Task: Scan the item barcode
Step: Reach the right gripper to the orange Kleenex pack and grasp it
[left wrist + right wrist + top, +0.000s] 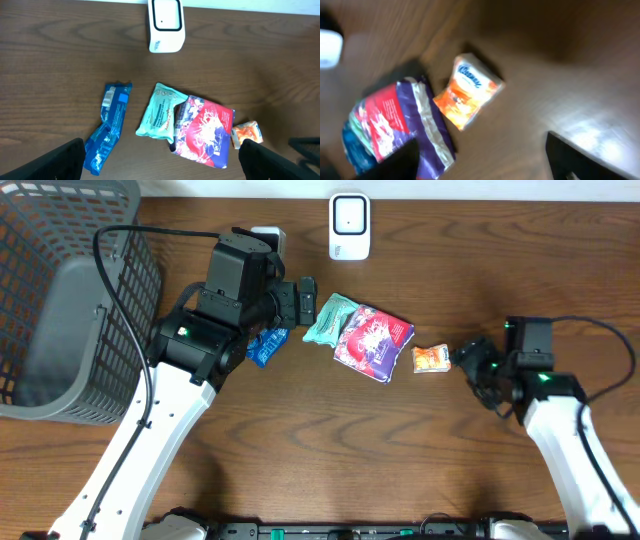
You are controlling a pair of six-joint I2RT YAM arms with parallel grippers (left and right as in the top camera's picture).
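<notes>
Four packets are lying in a loose row across the middle of the wooden table (350,465); from left to right they are showing as a blue packet (266,345), a teal packet (330,318), a purple and red packet (372,341) overlapping the teal one's right edge, and a small orange packet (431,359) just right of the purple one; the orange packet is carrying a white patch with blue script that is appearing to read Kleenex in the right wrist view, though blur is making this uncertain; the blue packet is showing a pale label near its far end, and the print on the teal packet is coming out too small to read; a white scanner (349,226) is standing at the far edge, its small grey marking unreadable; a grey mesh basket (140,270) is sitting at the far left; the left gripper (307,298) is hanging between the blue and teal packets with its fingers (65,160) spread wide and pinching nothing; the right gripper (468,360) is hovering just right of the orange packet, its fingers (575,155) standing apart and not touching it.
</notes>
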